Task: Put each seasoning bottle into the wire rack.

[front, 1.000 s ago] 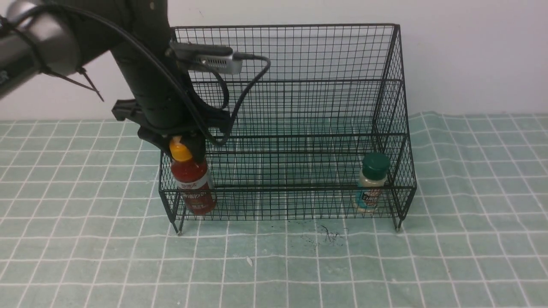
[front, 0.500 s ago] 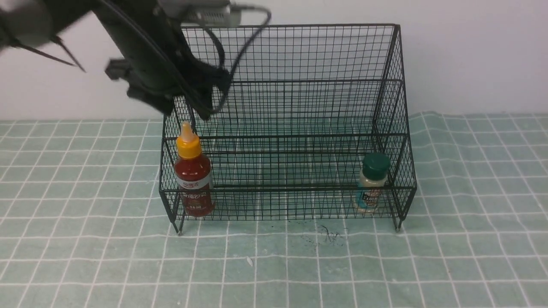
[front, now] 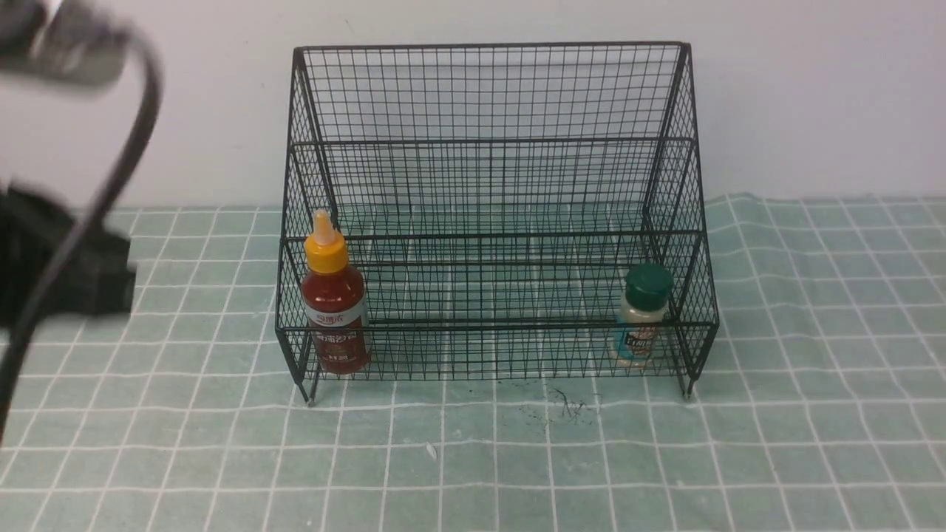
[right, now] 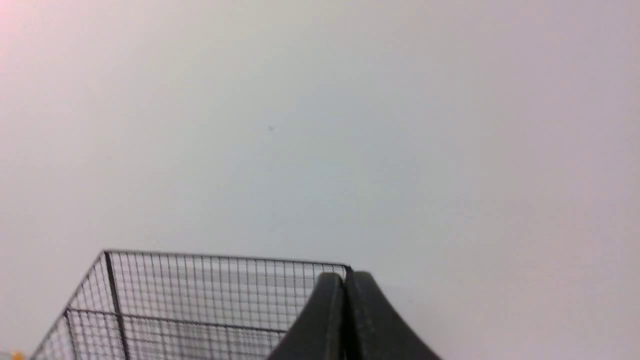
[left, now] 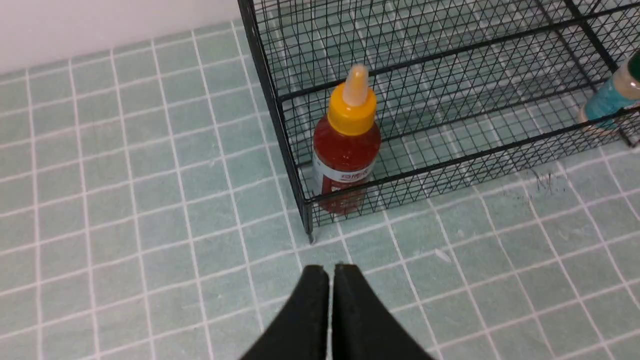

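Observation:
The black wire rack (front: 488, 96) stands at the back of the table. The dark-red sauce bottle (front: 332, 303) with its orange-yellow nozzle cap stands upright in the rack's lowest front tier at the left end. It also shows in the left wrist view (left: 346, 145). The beige shaker jar (front: 641, 314) with a green cap stands in the same tier at the right end. My left gripper (left: 330, 267) is shut and empty, in front of the rack's left corner. My right gripper (right: 345, 275) is shut and empty, raised, facing the wall; it does not show in the front view.
My left arm (front: 66, 258) shows blurred at the far left of the front view. A pale green checked cloth (front: 473, 458) covers the table. A white wall stands behind the rack. Small dark specks (front: 565, 405) lie on the cloth before the rack.
My left gripper let go of the sauce bottle, rose, and pulled away to the left out of the rack. The bottle stays upright in the front tier.

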You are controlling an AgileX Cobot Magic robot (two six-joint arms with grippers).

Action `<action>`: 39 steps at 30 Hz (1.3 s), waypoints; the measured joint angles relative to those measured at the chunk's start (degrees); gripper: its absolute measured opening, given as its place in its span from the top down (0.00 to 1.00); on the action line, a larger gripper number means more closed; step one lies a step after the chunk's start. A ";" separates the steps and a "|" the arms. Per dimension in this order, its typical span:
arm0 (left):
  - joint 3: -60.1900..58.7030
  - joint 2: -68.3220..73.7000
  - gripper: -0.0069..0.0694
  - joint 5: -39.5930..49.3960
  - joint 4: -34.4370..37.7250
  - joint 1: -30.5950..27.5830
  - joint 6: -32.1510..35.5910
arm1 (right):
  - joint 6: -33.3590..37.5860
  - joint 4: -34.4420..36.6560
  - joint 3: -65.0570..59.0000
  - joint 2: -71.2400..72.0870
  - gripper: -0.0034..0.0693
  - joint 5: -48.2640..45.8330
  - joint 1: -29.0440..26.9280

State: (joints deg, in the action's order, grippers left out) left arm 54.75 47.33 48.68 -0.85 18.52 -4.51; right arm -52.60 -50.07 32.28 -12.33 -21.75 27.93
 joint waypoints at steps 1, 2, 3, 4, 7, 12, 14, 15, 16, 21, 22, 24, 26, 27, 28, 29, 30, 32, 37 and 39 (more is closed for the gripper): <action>-4.78 -3.39 0.92 -3.66 0.00 0.00 0.00 | -4.63 -3.85 -1.33 1.10 0.97 1.89 0.00; -10.94 -7.34 0.92 -7.96 0.00 0.00 0.00 | -9.96 -9.14 -2.40 2.09 0.97 3.87 0.00; -13.38 -9.28 0.92 -10.14 0.06 0.00 0.00 | -13.26 -11.33 -2.86 2.52 0.97 4.49 0.00; -17.13 -12.42 0.92 -13.56 0.35 0.00 0.00 | -17.07 -14.76 -3.20 2.85 0.97 5.27 0.00; -24.69 -19.87 0.92 -20.70 1.57 0.00 0.00 | -24.82 -23.04 -3.55 2.97 0.97 6.57 0.00; -30.88 -28.05 0.92 -25.31 3.07 0.00 -0.12 | -30.22 -35.06 -3.55 3.03 0.97 7.78 0.00; -31.16 -28.69 0.92 -25.31 3.07 0.00 -0.12 | -30.53 -36.79 -3.55 3.03 0.97 7.96 0.00; -31.21 -29.04 0.92 -25.45 3.11 0.00 -0.12 | -30.67 -39.18 -3.55 3.03 0.97 8.30 0.00; -31.21 -29.04 0.92 -25.67 3.18 0.00 -0.12 | -30.67 -40.41 -3.55 3.03 0.97 8.49 0.00; -31.21 -29.04 0.92 -26.12 3.22 0.00 -0.12 | -30.69 -43.57 -3.55 3.03 0.97 8.56 0.00; -31.21 -29.04 0.92 -26.12 3.22 0.00 -0.12 | -30.69 -43.92 -3.55 3.03 0.97 8.71 0.00; -31.21 -29.04 0.92 -26.12 3.22 0.00 -0.12 | -30.69 -44.20 -3.55 3.03 0.97 8.78 0.00; -31.21 -29.04 0.92 -26.12 3.22 0.00 -0.12 | -30.69 -44.30 -3.55 3.03 0.97 8.83 0.00; -31.21 -29.04 0.92 -26.12 3.22 0.00 -0.12 | -30.69 -44.35 -3.55 3.03 0.97 8.83 0.00; -31.21 -29.04 0.92 -26.12 3.22 0.00 -0.12 | -30.69 -44.35 -3.55 3.03 0.97 8.83 0.00; -31.21 -29.04 0.92 -26.12 3.22 0.00 -0.12 | -30.69 -44.35 -3.55 3.03 0.97 8.83 0.00; -31.21 -29.04 0.92 -26.12 3.17 0.00 -0.12 | -30.69 -44.35 -3.55 3.03 0.97 8.83 0.00; -31.27 -29.13 0.92 -26.12 2.50 0.00 0.42 | -30.69 -44.35 -3.55 3.03 0.97 8.89 0.00; -34.89 -35.12 0.92 -27.31 2.80 -3.38 6.47 | -30.69 -44.37 -3.61 3.03 0.97 9.54 0.00; -38.81 -38.95 0.92 -28.16 4.12 -7.05 9.67 | -30.69 -44.37 -3.66 3.03 0.97 10.06 0.00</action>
State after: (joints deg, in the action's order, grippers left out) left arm 15.94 8.38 20.52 3.27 11.47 5.16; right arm -83.29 -94.44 28.62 -9.30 -11.69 27.93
